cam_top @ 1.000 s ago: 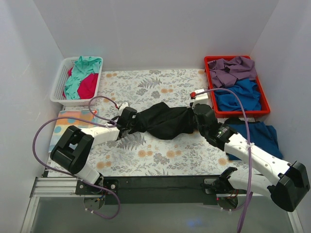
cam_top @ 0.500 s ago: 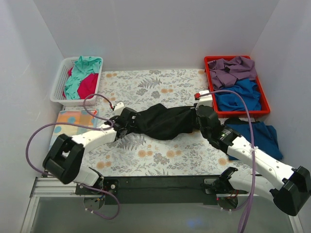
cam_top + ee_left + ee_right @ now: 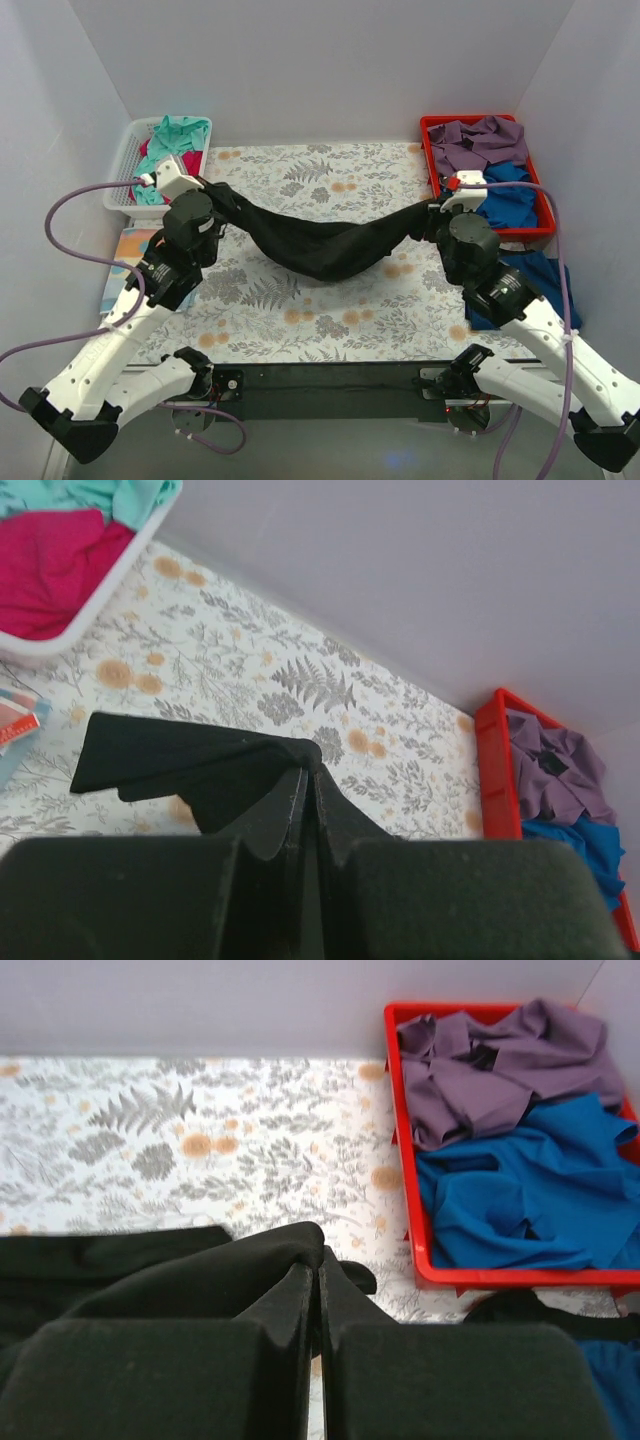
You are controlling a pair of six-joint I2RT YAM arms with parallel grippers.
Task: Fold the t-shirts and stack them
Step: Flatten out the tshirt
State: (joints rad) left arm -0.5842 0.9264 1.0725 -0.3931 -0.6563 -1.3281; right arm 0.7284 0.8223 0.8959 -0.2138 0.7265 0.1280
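- Now, at the far left corner of the worktop, the white plastic mesh basket (image 3: 120, 165) holds a crumpled teal t-shirt (image 3: 180, 130) and a magenta t-shirt (image 3: 50, 570). Both lie as they did a second ago.
- Just beside the basket, the left gripper (image 3: 207, 190) is clamped on one end of the large black cloth t-shirt (image 3: 320, 248). A second ago it stood partly spread, low near the middle of the worktop; it has since closed, risen and swung out to the left.
- Between the arms, the shirt was a bunched heap on the grey-and-orange floral sheet (image 3: 300, 170). It is now drawn out into a long, sagging band, and I cannot tell whether its lowest part touches the sheet.
- Toward the right edge, the right gripper (image 3: 437, 212), clenched on the other end throughout, has pulled away to the right. It now sits close to the red plastic tray (image 3: 470, 118) of purple and blue cloth.
- By my reading the spreading step is under way. The shirt is stretched lengthwise but looks twisted, so it needs laying flat before any fold.
- A dark blue t-shirt (image 3: 540, 280) waits at the right edge.
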